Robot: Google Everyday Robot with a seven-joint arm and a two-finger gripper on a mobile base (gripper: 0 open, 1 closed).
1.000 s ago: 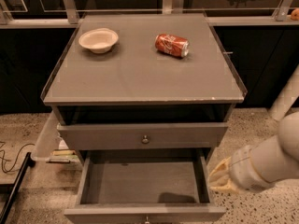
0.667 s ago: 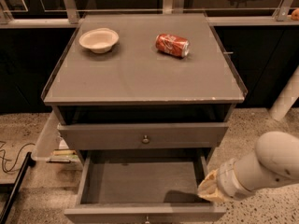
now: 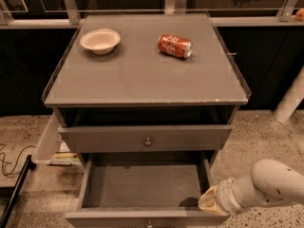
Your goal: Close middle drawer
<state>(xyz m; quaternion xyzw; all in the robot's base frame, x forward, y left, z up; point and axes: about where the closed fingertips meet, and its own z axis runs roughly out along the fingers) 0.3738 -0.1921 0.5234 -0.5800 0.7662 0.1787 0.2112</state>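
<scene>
The grey cabinet [image 3: 142, 80] stands in the middle of the camera view. Its middle drawer [image 3: 114, 217] is pulled far out toward me, its shallow grey inside showing. Its small round knob [image 3: 149, 223] sits at the bottom edge of the view. The top drawer [image 3: 95, 137], with its own knob [image 3: 148, 141], stands slightly out above it. My gripper [image 3: 208, 203], at the end of the white arm [image 3: 270, 182], is at the middle drawer's right front corner, just above its front panel.
A beige bowl [image 3: 100, 40] and a red soda can [image 3: 175, 46] lying on its side rest on the cabinet top. A clear bin [image 3: 47, 144] and cables [image 3: 12, 163] are on the floor at the left. A white post [image 3: 289, 101] stands at the right.
My arm has swung left and down, bringing the gripper from beside the drawer's right side to its right front corner. The drawers have not moved.
</scene>
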